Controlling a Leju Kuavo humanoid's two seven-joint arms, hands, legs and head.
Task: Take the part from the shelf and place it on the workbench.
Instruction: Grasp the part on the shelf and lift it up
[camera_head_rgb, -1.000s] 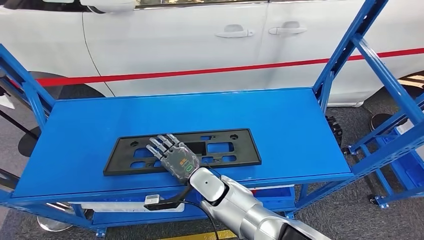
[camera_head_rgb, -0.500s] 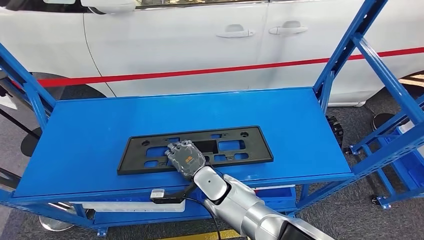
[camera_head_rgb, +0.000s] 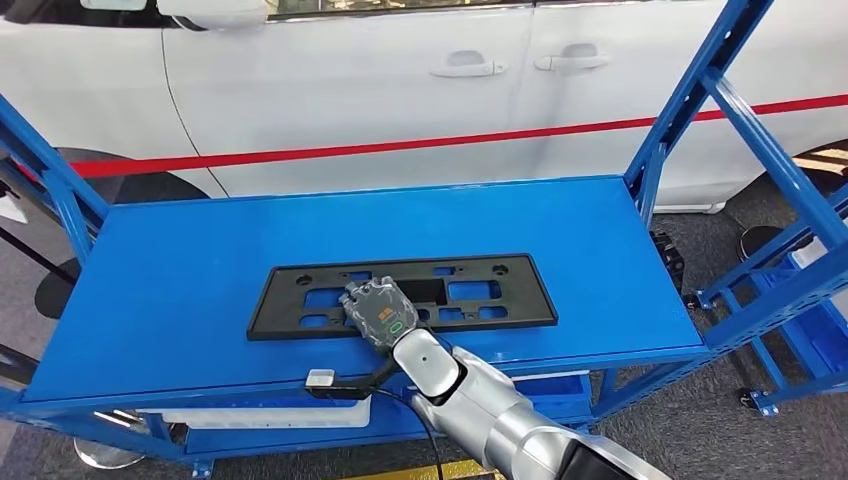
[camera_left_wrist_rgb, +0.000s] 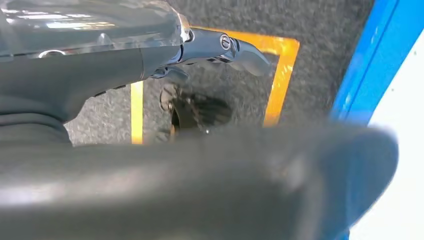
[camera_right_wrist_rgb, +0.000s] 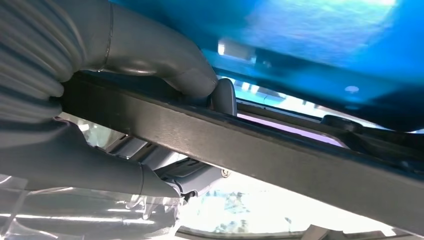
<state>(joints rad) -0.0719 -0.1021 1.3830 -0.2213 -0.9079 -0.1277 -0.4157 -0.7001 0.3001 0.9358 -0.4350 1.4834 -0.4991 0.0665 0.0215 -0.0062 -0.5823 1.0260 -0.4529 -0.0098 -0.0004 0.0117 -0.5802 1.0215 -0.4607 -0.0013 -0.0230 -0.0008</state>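
Observation:
The part (camera_head_rgb: 520, 295) is a flat black rectangular frame with several cut-outs, lying on the blue shelf deck (camera_head_rgb: 200, 260) near its front edge. My right hand (camera_head_rgb: 380, 312) reaches up from below and grips the part's near long edge at about its middle. In the right wrist view the thick grey thumb (camera_right_wrist_rgb: 160, 60) wraps over the part's black bar (camera_right_wrist_rgb: 280, 150) with grey fingers under it. My left hand (camera_left_wrist_rgb: 150, 165) hangs over the floor, one finger (camera_left_wrist_rgb: 220, 45) stretched out, holding nothing.
A white car (camera_head_rgb: 400, 80) with a red stripe stands just behind the shelf. Slanted blue uprights (camera_head_rgb: 700, 90) rise at the shelf's right end, and another at its left (camera_head_rgb: 50, 170). Yellow floor tape (camera_left_wrist_rgb: 280, 75) marks grey carpet beside a blue frame (camera_left_wrist_rgb: 370, 55).
My right hand's fingers went from lying spread on the part to curled around its near edge. The part has slid to the right on the shelf with the hand.

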